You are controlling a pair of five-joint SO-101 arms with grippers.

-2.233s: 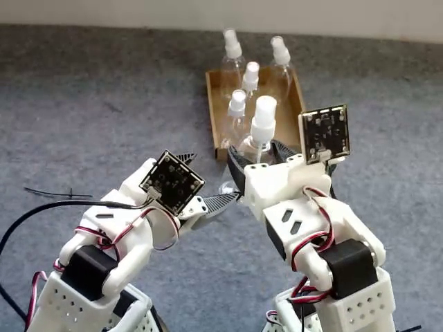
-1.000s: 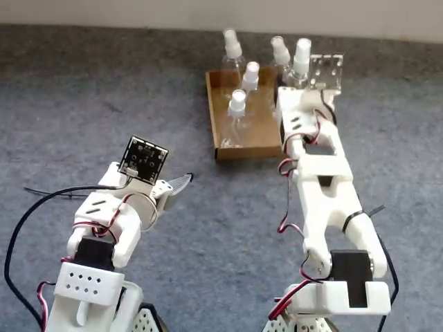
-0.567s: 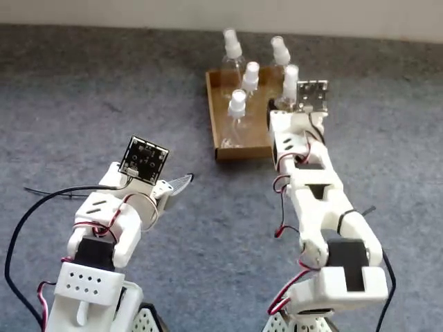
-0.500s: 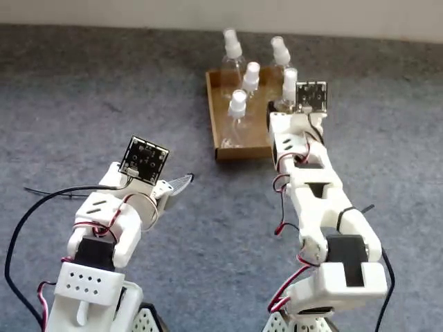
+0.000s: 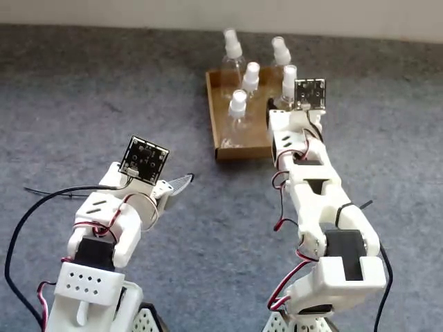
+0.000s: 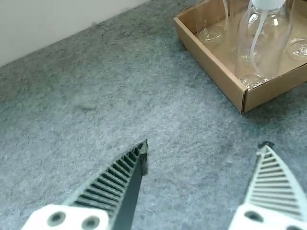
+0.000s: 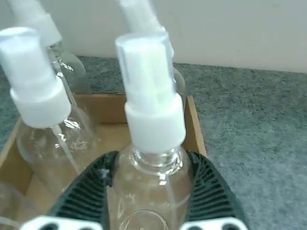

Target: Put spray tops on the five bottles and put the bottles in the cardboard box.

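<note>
The cardboard box point(image 5: 213, 114) lies at the far middle of the carpet. My right gripper point(image 5: 286, 114) is shut on a clear bottle point(image 7: 151, 191) with a white spray top point(image 7: 149, 96), held upright just inside the box's right wall point(image 7: 196, 122). I cannot tell whether its base touches the floor of the box. Two capped bottles point(image 5: 237, 111) point(image 5: 249, 76) stand in the box, and two more point(image 5: 232, 47) point(image 5: 279, 52) are at its far end. My left gripper point(image 6: 204, 153) is open over bare carpet, short of the box's near corner point(image 6: 242, 98).
Grey carpet point(image 5: 104, 104) covers the table, with open room to the left of the box. A black cable point(image 5: 41, 194) runs by the left arm's base. A pale wall point(image 6: 48, 24) borders the far edge.
The right arm carried the capped bottle from between the arms out to the box, then drew it back and lowered it by the right wall. The left arm pulled back, open.
</note>
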